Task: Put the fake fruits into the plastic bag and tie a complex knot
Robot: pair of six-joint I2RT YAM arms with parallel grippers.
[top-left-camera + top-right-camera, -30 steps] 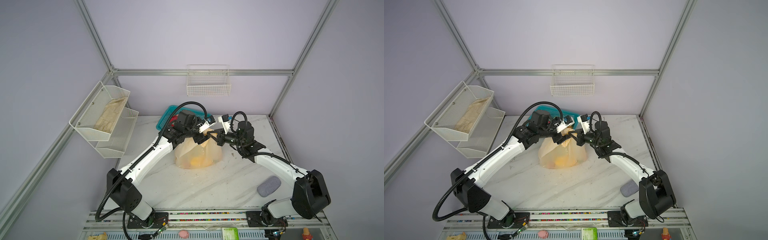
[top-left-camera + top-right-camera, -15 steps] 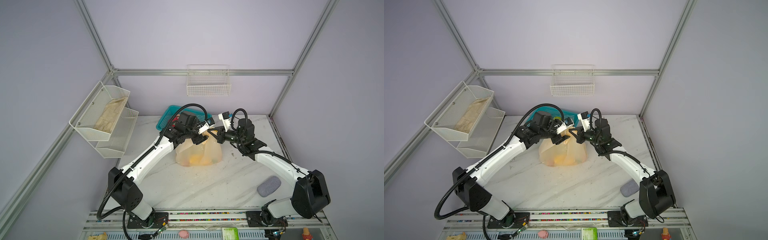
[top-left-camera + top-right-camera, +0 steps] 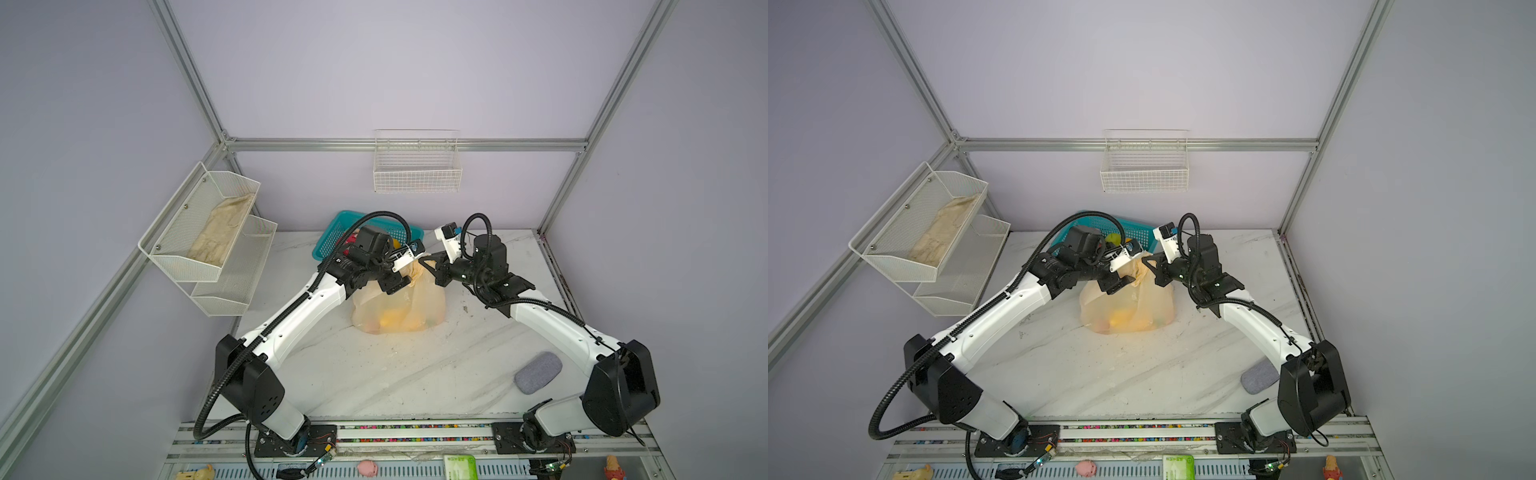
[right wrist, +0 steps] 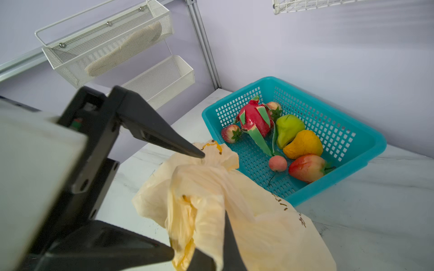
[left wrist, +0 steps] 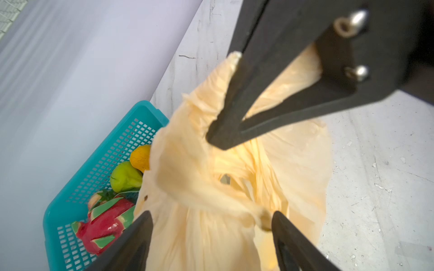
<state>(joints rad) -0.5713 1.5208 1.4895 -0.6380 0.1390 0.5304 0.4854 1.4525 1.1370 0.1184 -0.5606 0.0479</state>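
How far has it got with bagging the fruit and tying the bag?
Done: some yellow fruit shows through the plastic bag. In hand: the right gripper is shut on one handle strip, the left gripper open around another. To do: the dragon fruit, green pear and others lie in the teal basket; no finished knot shows.

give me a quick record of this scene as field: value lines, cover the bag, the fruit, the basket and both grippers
bag: pale plastic bag standing on the marble table, yellow-orange shapes showing through it
left gripper: open, fingers either side of the bag's gathered top
right gripper: shut on the bag's top
basket: teal basket behind the bag, by the back wall
fruit in basket: dragon fruit, green pear, orange pear, strawberry, a few more
tied: not yet
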